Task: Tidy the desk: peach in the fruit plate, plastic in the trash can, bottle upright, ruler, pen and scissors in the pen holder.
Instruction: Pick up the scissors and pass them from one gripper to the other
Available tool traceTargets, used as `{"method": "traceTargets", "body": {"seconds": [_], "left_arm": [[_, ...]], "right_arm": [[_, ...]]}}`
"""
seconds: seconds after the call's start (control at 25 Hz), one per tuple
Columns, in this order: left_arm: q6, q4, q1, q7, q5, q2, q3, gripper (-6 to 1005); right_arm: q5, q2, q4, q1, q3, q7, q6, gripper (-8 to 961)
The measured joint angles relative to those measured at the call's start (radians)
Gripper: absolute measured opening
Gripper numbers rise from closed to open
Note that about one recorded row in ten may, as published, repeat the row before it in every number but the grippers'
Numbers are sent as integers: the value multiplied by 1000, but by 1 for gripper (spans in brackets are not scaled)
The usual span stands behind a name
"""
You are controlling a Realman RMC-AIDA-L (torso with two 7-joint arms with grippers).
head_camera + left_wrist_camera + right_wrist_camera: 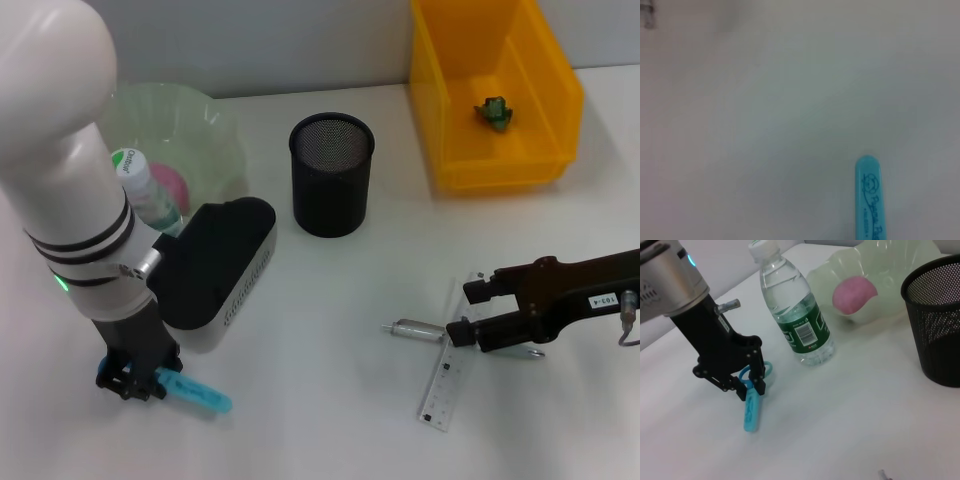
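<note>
- Left pincer (130, 382) is low over the near left of the tabletop (330, 290), its fingers closed on the handle end of the blue scissors (195, 392), whose sheathed blade is held just off the surface.
- Right pincer (462, 312) hovers open just above the clear ruler (446, 380) and the pen (412, 328).
- Bottle (794, 310) stands upright beside the green fruit plate (890, 270) holding the pink peach (854, 294).
- Black mesh pen holder (331, 173) stands mid-table; the yellow trash can (492, 90) contains a green scrap (494, 112).
</note>
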Motion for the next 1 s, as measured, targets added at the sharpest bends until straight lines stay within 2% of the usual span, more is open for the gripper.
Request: {"method": "traceTargets", "body": {"seconds": [0.32, 0.44, 0.48, 0.64, 0.68, 0.84, 0.92, 1.0], "left_arm": [[105, 60, 2, -52, -2, 3, -59, 251], [210, 98, -5, -56, -46, 4, -189, 251], [210, 98, -5, -56, -46, 4, -189, 251], [272, 118, -14, -56, -121, 7, -298, 251], [272, 118, -14, -56, -121, 7, -298, 251], [279, 110, -16, -83, -193, 8, -390, 251], [279, 110, -16, -83, -193, 8, -390, 251], [276, 103, -17, -114, -230, 9, -443, 251]], "right_arm": [[0, 0, 0, 6, 0, -14, 6, 787], [0, 0, 0, 10, 0, -15, 8, 787], [0, 0, 0, 10, 0, -15, 8, 787], [8, 0, 0, 12, 0, -27, 6, 787], [8, 0, 0, 12, 0, -27, 6, 787], [36, 0, 0, 12, 0, -48, 2, 787], [41, 0, 0, 12, 0, -53, 2, 787], [45, 0, 0, 13, 0, -61, 0, 787]]}}
